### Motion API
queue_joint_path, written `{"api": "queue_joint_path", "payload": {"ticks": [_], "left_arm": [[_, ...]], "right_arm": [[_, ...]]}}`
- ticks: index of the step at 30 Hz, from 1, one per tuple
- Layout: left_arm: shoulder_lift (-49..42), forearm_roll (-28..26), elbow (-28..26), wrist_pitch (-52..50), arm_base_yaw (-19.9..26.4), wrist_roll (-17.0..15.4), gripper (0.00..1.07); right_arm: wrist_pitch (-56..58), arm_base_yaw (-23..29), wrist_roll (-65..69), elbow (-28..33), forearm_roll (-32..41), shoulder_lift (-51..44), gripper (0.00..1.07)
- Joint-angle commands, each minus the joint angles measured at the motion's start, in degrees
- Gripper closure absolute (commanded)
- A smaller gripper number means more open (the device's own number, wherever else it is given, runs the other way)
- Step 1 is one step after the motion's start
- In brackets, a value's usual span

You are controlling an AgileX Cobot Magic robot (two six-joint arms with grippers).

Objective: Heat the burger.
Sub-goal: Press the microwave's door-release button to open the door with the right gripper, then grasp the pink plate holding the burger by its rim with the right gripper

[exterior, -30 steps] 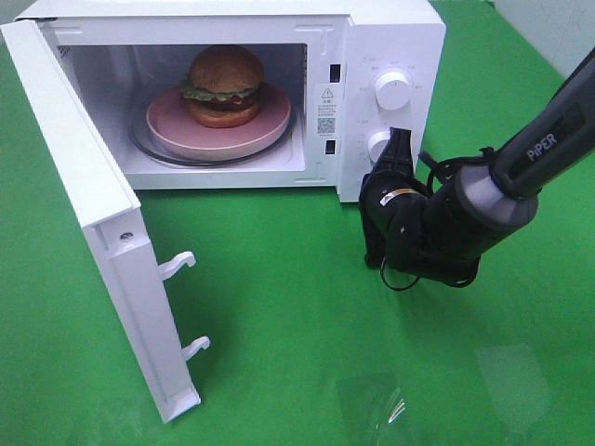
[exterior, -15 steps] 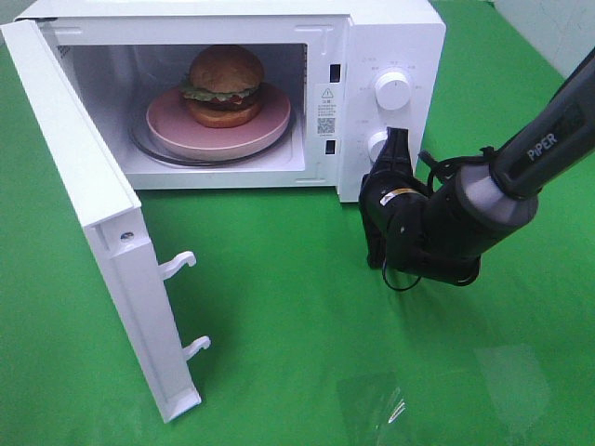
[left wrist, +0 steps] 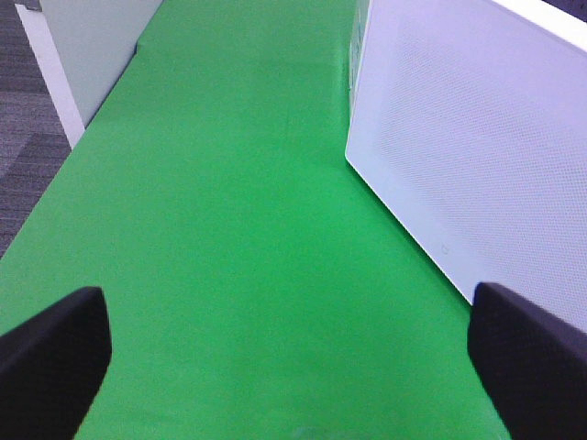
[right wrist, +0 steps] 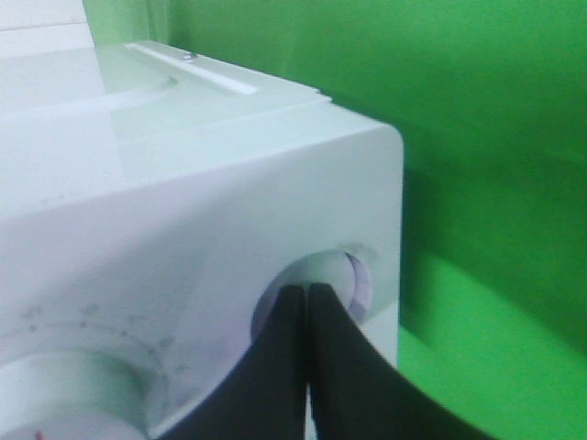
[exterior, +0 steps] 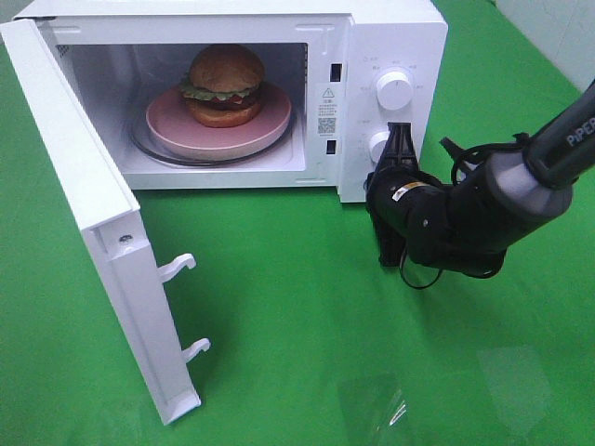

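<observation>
The burger (exterior: 226,82), with its brown bun and green lettuce, sits on a pink plate (exterior: 181,132) inside the open microwave (exterior: 390,28). My right gripper (exterior: 401,139) is shut with nothing in it, and its tips rest against the lower knob (exterior: 378,145). In the right wrist view the closed gripper (right wrist: 307,298) sits right in front of that knob (right wrist: 353,280). My left gripper (left wrist: 289,362) is open, with its fingers (left wrist: 50,353) wide apart over bare green cloth. It does not show in the exterior view.
The microwave door (exterior: 93,204) stands swung out to the front left, its two latch hooks (exterior: 177,266) sticking out. An upper knob (exterior: 394,90) sits above the lower one. A white perforated panel (left wrist: 477,137) lies close beside my left gripper. Green cloth (exterior: 297,353) covers the table.
My right arm's wrist and forearm have swung a little to the right, while the shut fingertips stay at the lower knob. The burger, plate and door have not moved.
</observation>
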Motion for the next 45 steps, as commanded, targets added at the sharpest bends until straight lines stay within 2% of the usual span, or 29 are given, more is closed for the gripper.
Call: {"api": "queue_joint_path", "payload": {"ticks": [1, 6, 10, 15, 18, 20, 21, 24, 26, 29, 34, 45], "left_arm": [[-0.46, -0.06, 0.06, -0.63, 0.0, -0.29, 0.06], [-0.46, -0.06, 0.06, -0.63, 0.0, -0.29, 0.06], [-0.46, -0.06, 0.06, -0.63, 0.0, -0.29, 0.06], [-0.46, -0.06, 0.06, -0.63, 0.0, -0.29, 0.06], [-0.46, -0.06, 0.06, -0.63, 0.0, -0.29, 0.06], [-0.46, 0.0, 0.06, -0.63, 0.0, -0.29, 0.06], [-0.46, 0.0, 0.06, -0.63, 0.0, -0.29, 0.06], [-0.46, 0.0, 0.06, -0.63, 0.0, -0.29, 0.06], [-0.46, 0.0, 0.06, -0.63, 0.0, -0.29, 0.06], [-0.46, 0.0, 0.06, -0.63, 0.0, -0.29, 0.06], [-0.46, 0.0, 0.06, -0.63, 0.0, -0.29, 0.06], [-0.46, -0.06, 0.06, -0.63, 0.0, -0.29, 0.06]], "right_arm": [[3.15, 0.34, -1.26, 1.55, -8.59, -3.95, 1.07], [10.89, 0.34, -4.18, 4.53, -13.06, -7.05, 1.07], [15.58, 0.34, -7.56, 6.59, -13.81, -9.74, 1.07], [26.47, 0.34, -23.32, 7.51, -13.81, -15.76, 1.07], [28.48, 0.34, -26.47, 7.51, -13.81, -16.9, 1.07], [36.96, 0.34, -37.13, 7.51, -13.81, -21.37, 1.06], [36.96, 0.34, -37.13, 7.51, -13.81, -21.37, 1.06], [45.61, 0.34, -48.01, 7.45, -13.81, -25.44, 1.05], [47.38, 0.34, -49.96, 7.39, -13.81, -26.24, 1.05], [55.86, 0.34, -58.73, 7.39, -13.81, -30.48, 1.04], [61.25, 0.34, -65.72, 7.39, -13.81, -33.58, 1.03], [81.25, 0.34, -75.57, 0.23, -17.7, -35.87, 1.0]]}}
